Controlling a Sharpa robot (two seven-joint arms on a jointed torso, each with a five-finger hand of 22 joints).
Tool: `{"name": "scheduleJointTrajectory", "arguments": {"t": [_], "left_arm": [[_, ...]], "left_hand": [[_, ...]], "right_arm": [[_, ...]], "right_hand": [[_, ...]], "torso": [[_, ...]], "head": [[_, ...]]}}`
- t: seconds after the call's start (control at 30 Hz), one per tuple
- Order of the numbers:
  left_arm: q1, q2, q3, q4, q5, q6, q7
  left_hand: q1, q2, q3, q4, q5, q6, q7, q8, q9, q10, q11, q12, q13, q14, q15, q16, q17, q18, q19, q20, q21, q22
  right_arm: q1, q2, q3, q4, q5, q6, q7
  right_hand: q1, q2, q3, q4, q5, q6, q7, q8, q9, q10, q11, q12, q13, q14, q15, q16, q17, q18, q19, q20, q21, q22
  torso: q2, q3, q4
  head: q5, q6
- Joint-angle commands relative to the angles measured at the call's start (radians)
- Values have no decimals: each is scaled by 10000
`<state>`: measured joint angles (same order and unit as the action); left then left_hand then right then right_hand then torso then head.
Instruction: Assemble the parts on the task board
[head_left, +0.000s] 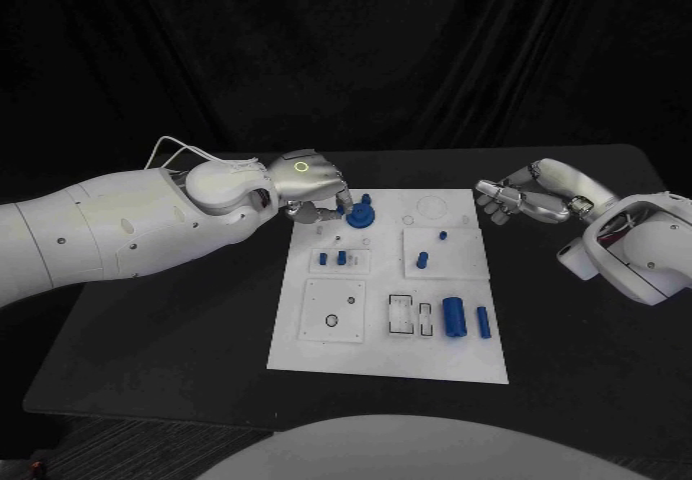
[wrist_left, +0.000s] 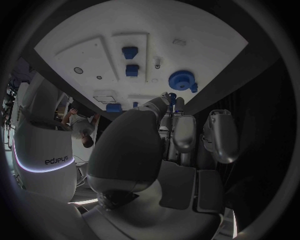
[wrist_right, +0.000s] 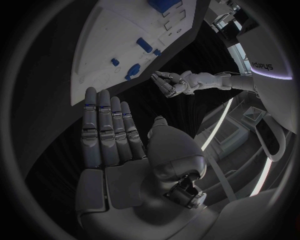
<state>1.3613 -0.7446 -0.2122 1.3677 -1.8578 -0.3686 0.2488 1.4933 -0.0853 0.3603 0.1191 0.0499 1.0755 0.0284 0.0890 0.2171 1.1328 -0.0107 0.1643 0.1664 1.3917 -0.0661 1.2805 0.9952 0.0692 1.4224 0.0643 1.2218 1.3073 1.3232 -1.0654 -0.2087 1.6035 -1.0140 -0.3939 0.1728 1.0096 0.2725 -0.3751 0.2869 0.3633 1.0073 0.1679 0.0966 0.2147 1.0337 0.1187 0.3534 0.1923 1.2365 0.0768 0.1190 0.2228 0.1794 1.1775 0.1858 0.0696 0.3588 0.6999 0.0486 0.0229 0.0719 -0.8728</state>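
Observation:
The white task board (head_left: 389, 350) lies in the middle of the table. A blue gear (head_left: 361, 215) sits near its far left corner, also seen as the gear (wrist_left: 181, 80) in the left wrist view. My left hand (head_left: 310, 185) hovers just left of the gear, and its thumb and a finger pinch a small blue part (wrist_left: 172, 98). My right hand (head_left: 519, 198) hangs by the board's far right corner, holding nothing, with its fingers (wrist_right: 106, 125) partly curled. Two small blue pegs (head_left: 333, 258) stand in a left block.
A large blue cylinder (head_left: 453, 317) and a thinner one (head_left: 483, 322) lie at the board's right side. More small pegs (head_left: 423, 260) stand mid-board. The black table (head_left: 173, 340) surrounds the board, with a dark backdrop behind it.

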Motion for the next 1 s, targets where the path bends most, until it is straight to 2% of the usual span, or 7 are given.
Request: {"name": "scheduleJointTrajectory", "arguments": {"t": [0.03,0.13,0.37,0.43,0.5,0.7,1.0], "left_arm": [[14,-74,2,16,127,575,374],[-23,-85,0,-14,136,424,311],[-222,26,-2,-96,145,256,175],[-268,53,-2,-127,145,252,151],[-344,94,-2,-176,146,276,124],[-508,163,-2,-269,146,310,29],[-594,266,-2,-375,147,393,-94]], "left_hand": [[-47,-24,-5,62,-30,19,-44,-50,-15,41,-143,-62,-17,-57,13,-64,-10,21,-68,1,-24,1665],[-27,-24,0,65,-30,34,-30,-46,-15,52,-135,-69,-20,-53,14,-50,18,17,-61,2,-4,1671],[-35,-60,-33,108,-30,70,13,-38,-14,120,-94,-75,-23,-65,19,-51,7,16,-65,4,-4,1674],[-36,-61,-35,110,-30,69,14,-39,-15,123,-94,-74,-23,-70,19,-58,-8,18,-70,4,-14,1672],[-38,-68,-41,119,-30,62,21,-46,-18,141,-87,-74,-23,-76,20,-64,-20,16,-66,5,-4,1675],[-33,-73,-46,127,-30,55,29,-53,-22,171,-81,-71,-22,-84,21,-71,-33,16,-69,5,-9,1674],[-23,-102,-63,140,-30,22,43,-80,-36,215,-66,-74,-21,-106,22,-92,-73,23,-86,5,-43,1666]], "right_arm": [[-19,-10,8,-20,-53,134,-278],[-27,-8,7,-35,-53,175,-295],[-51,-18,7,-29,-53,241,-328],[-54,-21,7,-29,-53,243,-332],[-57,-27,7,-26,-53,251,-339],[-61,-32,7,-23,-53,286,-356],[-69,-15,7,-28,-53,308,-357]], "right_hand": [[86,18,58,21,38,41,7,31,12,65,8,51,-15,43,1,-69,0,28,43,-11,39,-9],[95,20,60,24,35,44,9,33,13,55,12,45,-20,31,6,-79,-2,26,34,-9,33,-16],[101,21,61,26,34,49,11,35,13,46,14,41,-24,22,9,-86,-3,25,27,-7,29,-21],[106,21,62,26,34,51,11,36,14,40,16,37,-27,15,12,-91,-5,24,23,-5,26,-24],[106,21,62,26,34,51,11,36,14,40,16,37,-27,15,12,-91,-5,24,23,-5,26,-24],[106,21,62,26,34,51,11,36,14,40,16,37,-27,15,12,-91,-5,24,23,-5,26,-24],[121,22,65,26,37,56,14,39,14,29,19,32,-33,3,17,-101,-6,23,12,-2,20,-33]], "torso": [[-4,18,3],[-4,25,7],[17,-36,22],[20,-40,18],[14,-27,13],[7,-25,-3],[13,-6,-3]], "head": [[34,2],[40,2],[81,2],[81,2],[70,2],[72,2],[97,2]]}}
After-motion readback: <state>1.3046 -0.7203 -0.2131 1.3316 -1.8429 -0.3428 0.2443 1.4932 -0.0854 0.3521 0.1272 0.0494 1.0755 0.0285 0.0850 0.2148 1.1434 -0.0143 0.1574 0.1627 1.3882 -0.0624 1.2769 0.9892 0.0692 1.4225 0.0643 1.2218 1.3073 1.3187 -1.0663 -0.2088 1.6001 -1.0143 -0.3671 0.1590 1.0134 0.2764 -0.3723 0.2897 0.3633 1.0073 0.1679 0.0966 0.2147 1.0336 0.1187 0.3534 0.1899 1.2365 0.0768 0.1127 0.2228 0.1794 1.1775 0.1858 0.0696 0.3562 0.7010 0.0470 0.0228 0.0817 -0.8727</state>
